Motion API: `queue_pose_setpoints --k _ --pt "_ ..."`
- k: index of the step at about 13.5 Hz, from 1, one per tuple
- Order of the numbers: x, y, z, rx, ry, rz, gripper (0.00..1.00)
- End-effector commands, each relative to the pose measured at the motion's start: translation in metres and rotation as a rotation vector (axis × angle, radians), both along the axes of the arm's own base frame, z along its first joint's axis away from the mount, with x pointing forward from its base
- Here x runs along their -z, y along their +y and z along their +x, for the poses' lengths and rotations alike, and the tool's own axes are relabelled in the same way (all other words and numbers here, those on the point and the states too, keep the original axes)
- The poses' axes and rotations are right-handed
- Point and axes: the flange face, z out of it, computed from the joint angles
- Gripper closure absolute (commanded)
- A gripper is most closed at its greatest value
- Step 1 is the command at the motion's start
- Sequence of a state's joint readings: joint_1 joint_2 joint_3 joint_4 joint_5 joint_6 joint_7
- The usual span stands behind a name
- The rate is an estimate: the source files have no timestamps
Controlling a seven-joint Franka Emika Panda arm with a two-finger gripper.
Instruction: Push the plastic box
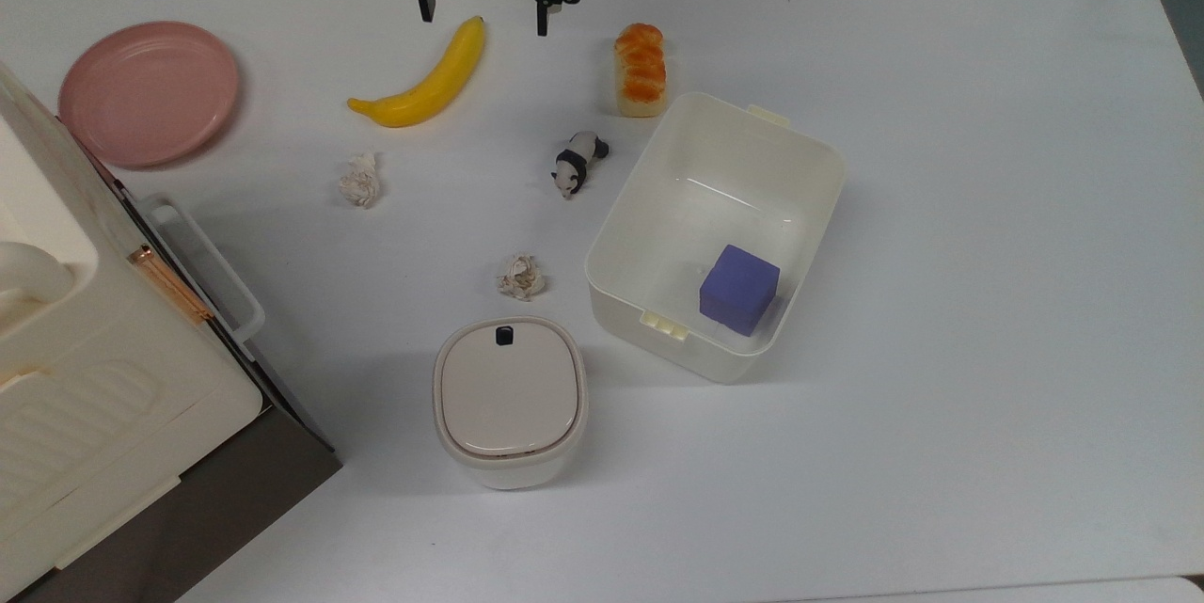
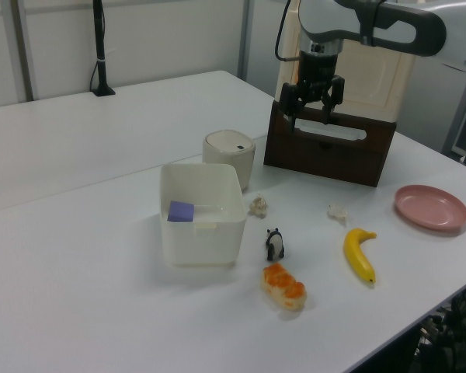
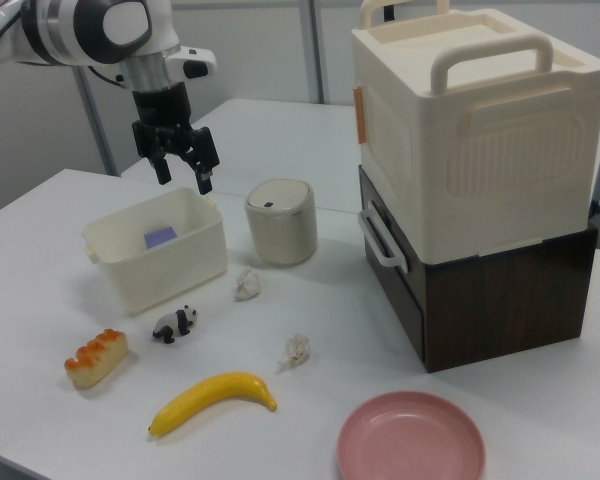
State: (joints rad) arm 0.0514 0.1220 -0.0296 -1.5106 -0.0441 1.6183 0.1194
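One approach step appears in hand: top view shows the black two-finger gripper (image 1: 482, 17) spread open, well apart from the cream-white rectangular plastic box (image 1: 658, 208); left view and right view show it raised (image 2: 311, 108) (image 3: 180, 168), so descent beside a box (image 2: 203, 229) (image 3: 170, 262) wall seems needed next.

Bare table (image 1: 988, 208) lies open on the top view's right of the plastic box (image 1: 658, 208). A bread roll (image 1: 641, 69), toy panda (image 1: 579, 163) and lidded bin (image 1: 510, 401) crowd its other side.

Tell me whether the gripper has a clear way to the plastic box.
Probably yes. The gripper hangs open above the table, and the plastic box has a bare wall facing the panda figurine, nothing touching it.
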Motion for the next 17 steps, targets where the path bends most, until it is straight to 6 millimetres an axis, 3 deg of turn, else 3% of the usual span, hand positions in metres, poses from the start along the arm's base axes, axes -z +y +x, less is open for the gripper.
queue_pose_setpoints --k 1,17 --pt "0.0155 0.0035 0.0032 -0.043 0.026 0.007 0.00" --pt "0.0160 0.0035 0.0045 -0.137 0.024 0.012 0.00"
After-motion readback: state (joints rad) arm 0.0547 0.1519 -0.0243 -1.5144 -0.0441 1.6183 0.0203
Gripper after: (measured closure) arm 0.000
